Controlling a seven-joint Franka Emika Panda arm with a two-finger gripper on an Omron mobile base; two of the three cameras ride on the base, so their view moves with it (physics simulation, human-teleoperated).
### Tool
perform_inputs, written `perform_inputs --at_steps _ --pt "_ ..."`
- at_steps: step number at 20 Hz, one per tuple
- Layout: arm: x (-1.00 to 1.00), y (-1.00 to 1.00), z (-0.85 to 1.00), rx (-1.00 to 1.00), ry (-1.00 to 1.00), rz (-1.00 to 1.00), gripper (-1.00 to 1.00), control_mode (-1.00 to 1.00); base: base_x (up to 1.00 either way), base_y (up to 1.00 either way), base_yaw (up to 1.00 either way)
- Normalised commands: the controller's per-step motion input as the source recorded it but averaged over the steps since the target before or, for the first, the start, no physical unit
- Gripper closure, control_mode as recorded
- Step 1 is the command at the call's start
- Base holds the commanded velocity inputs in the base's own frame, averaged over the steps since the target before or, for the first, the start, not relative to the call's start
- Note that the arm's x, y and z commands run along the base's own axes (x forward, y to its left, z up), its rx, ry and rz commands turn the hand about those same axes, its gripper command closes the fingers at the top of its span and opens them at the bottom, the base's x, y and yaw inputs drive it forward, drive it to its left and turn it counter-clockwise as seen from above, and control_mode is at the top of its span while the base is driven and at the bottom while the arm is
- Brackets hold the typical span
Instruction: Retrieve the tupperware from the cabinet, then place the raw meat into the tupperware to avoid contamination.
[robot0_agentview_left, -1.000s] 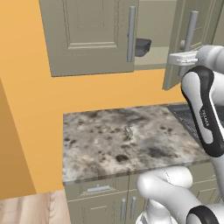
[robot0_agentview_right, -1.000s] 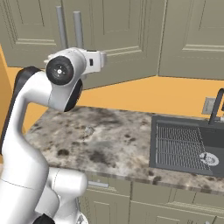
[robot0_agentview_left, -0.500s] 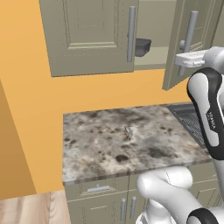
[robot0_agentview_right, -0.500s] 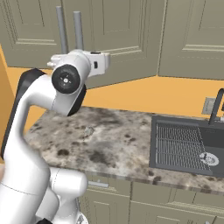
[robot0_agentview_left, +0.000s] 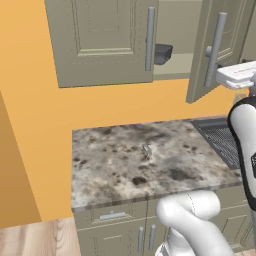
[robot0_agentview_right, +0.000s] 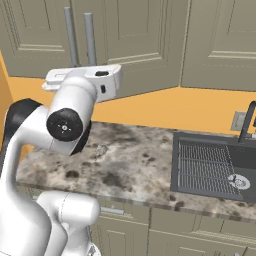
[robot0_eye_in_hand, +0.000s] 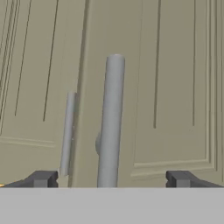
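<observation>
Gripper (robot0_eye_in_hand: 111, 179) jaws spread wide, nothing between the two fingertips (robot0_eye_in_hand: 42, 178); one bar handle (robot0_eye_in_hand: 111, 127) stands centred just ahead, not touched. Cabinet (robot0_agentview_left: 105, 40): two doors, two handles; right door (robot0_agentview_left: 212, 47) swung partly open, left one closed. One tupperware (robot0_agentview_left: 162, 53) sits on the shelf inside, in the gap. One sink (robot0_agentview_right: 212, 165) in the countertop (robot0_agentview_left: 140, 160).

tupperware (robot0_agentview_left: 162, 53) half behind cabinet door (robot0_agentview_left: 107, 40)
</observation>
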Motion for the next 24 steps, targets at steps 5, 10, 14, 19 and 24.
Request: perform_inputs --at_steps 5,10,14,19,24 --pt "-0.58 0.15 0.11 -0.05 0.00 -0.01 -1.00 -1.00 0.00 0.00 0.00" --pt "-0.48 0.30 0.08 -0.11 0.02 -0.01 -1.00 -1.00 0.00 0.00 0.00" --pt "-0.42 0.37 0.07 -0.15 0.00 0.00 -1.00 -1.00 0.00 0.00 0.00" --pt "-0.33 0.43 0.02 -0.19 0.03 -0.01 -1.00 -1.00 0.00 0.00 0.00" --pt "-0.16 0.44 0.00 -0.21 0.11 -0.02 -1.00 -1.00 0.00 0.00 0.00"
